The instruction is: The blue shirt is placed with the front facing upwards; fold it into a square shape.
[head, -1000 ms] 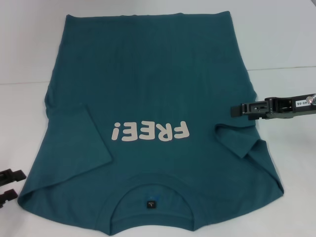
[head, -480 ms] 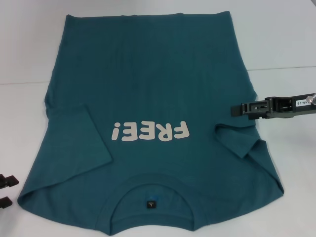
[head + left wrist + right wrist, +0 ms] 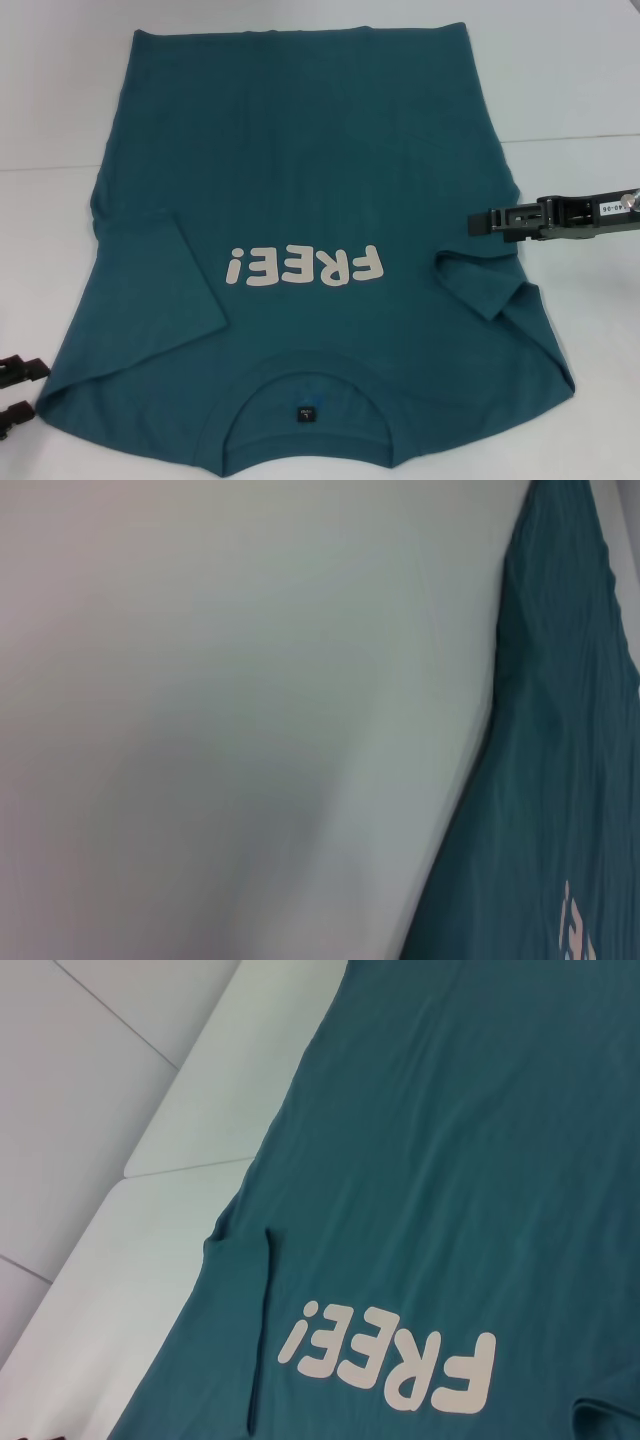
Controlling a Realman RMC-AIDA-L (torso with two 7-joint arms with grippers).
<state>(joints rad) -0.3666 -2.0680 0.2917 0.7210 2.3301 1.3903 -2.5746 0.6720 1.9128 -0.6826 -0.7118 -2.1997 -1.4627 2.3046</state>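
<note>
**Blue shirt flat, both sleeves folded in**

Head view: the blue shirt point(image 3: 300, 250) lies front up on the white table point(image 3: 580, 90). Right gripper point(image 3: 478, 224), open, hovers over the shirt's right edge; left gripper point(image 3: 28, 390), released, sits beside its left shoulder. Wrist views: shirt and table only.

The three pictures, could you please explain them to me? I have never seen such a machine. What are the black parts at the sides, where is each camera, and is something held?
This is a robot with two arms. The wide picture comes from a camera on its head, looking down at a white table. The blue shirt lies there, front up, both sleeves folded inward, with the cream lettering and the small neck label visible.

The black bar on the right is the right gripper, above the shirt's edge. The two black fingers at the lower left corner belong to the left gripper, open, beside the shirt. Nothing is held.

The other two pictures come from cameras on each wrist; both show table and shirt only.
</note>
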